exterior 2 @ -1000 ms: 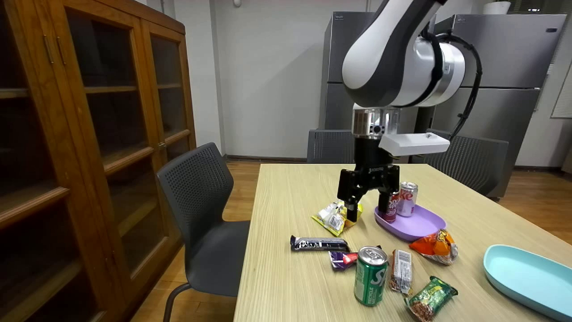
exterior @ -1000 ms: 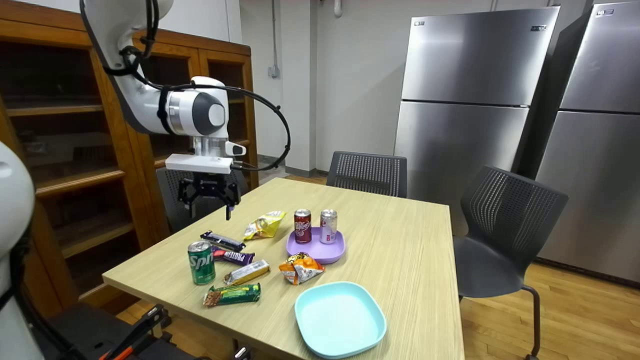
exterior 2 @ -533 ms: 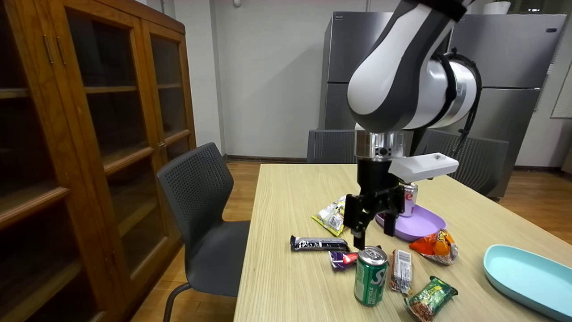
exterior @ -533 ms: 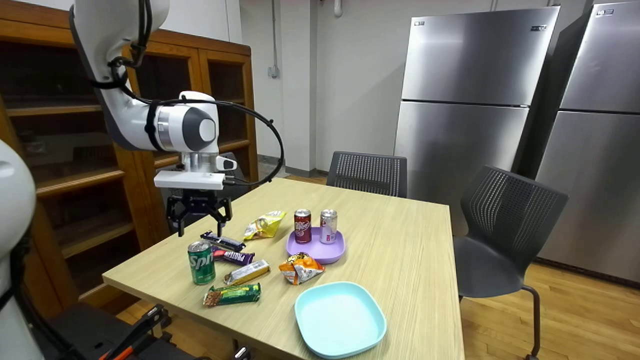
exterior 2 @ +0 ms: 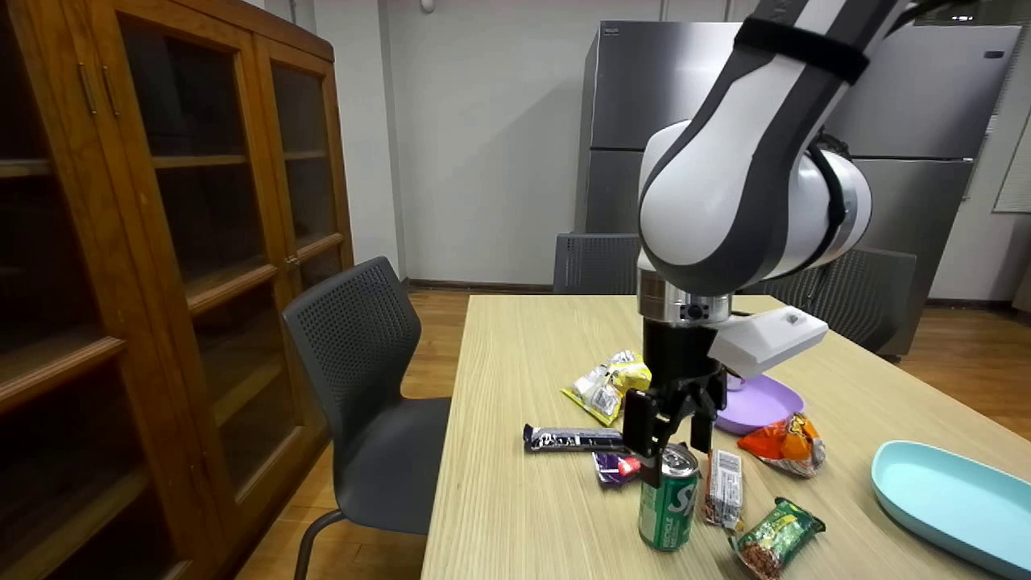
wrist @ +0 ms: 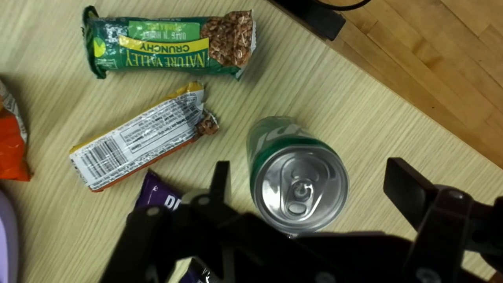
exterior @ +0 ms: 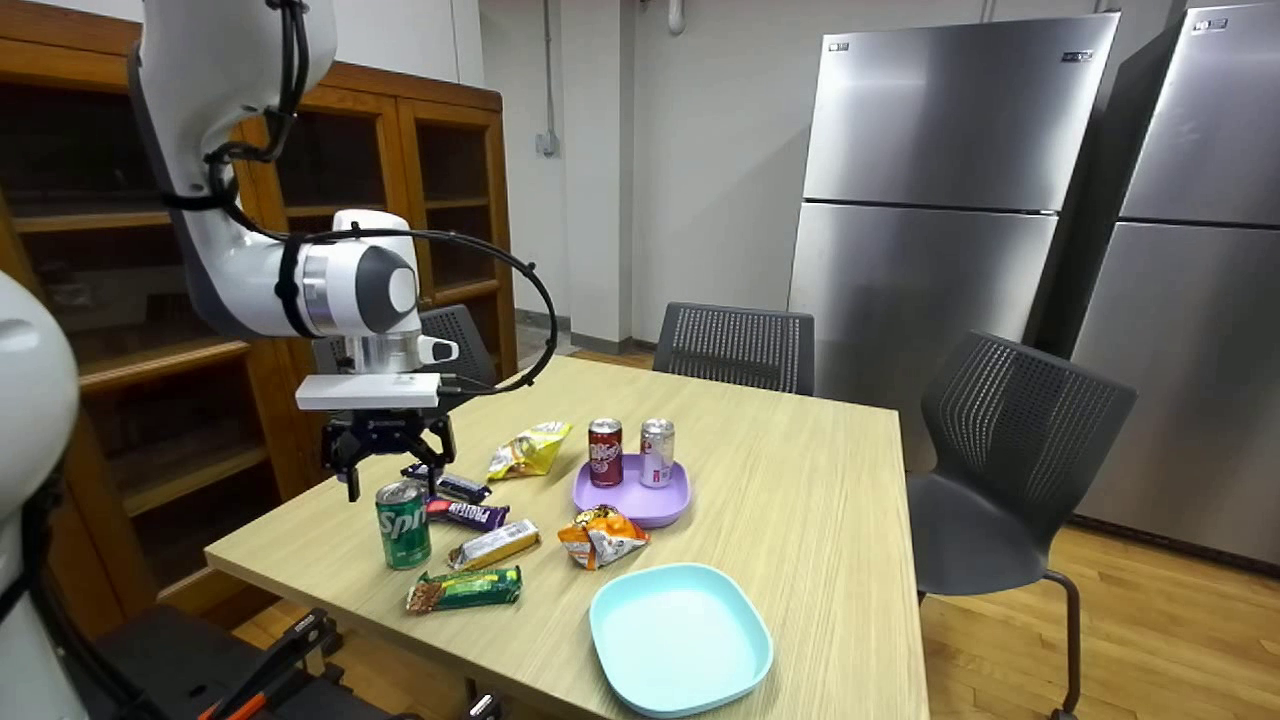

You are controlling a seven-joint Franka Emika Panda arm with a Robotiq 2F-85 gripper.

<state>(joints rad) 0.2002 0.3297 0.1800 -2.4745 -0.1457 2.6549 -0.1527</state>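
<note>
Green can (exterior: 404,530) upright; purple tray (exterior: 632,507) holds two cans (exterior: 605,455).

Arm (exterior 2: 709,197): glossy white, and there's dark grey sweeping right down it!
Wrist joint (exterior: 355,288): grey-capped, pale oval in the middle.
Cable (exterior: 552,332): black, looping round, little ties (exterior: 531,267) poking out.
Straps (exterior 2: 803,50): 2 here, black, wrapped right around the white.
Collar (exterior 2: 660,298): polished silver, dark round fitting (exterior 2: 694,312) showing.
Box (exterior: 368,391): plain white, long and flat.
Gripper (wrist: 307,177): black, chunky, jointed.
Screws (wrist: 456,194): small, silvery, dotted across the black.
</note>
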